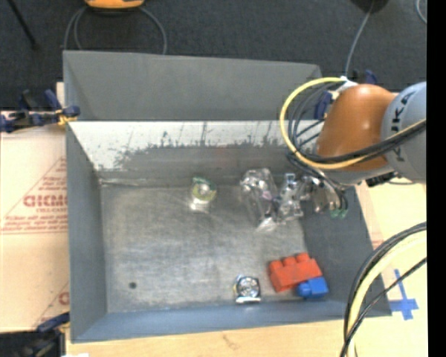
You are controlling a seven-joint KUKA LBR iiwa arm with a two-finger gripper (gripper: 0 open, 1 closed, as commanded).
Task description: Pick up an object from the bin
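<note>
My gripper [288, 197] hangs low at the right of the bin, near the back wall. Right beside it, on its left, lies a clear crumpled plastic thing [256, 188]; whether the two touch I cannot tell. Farther left on the bin floor sits a small clear cup-like thing with a green tint [201, 194]. Below the gripper, near the front wall, a red toy brick [288, 271] lies against a smaller blue brick [313, 287].
A small round silver thing [247, 288] rests by the front wall, left of the red brick. The arm with its orange cover and cables comes in over the bin's right rim. The left half of the floor is bare grey metal.
</note>
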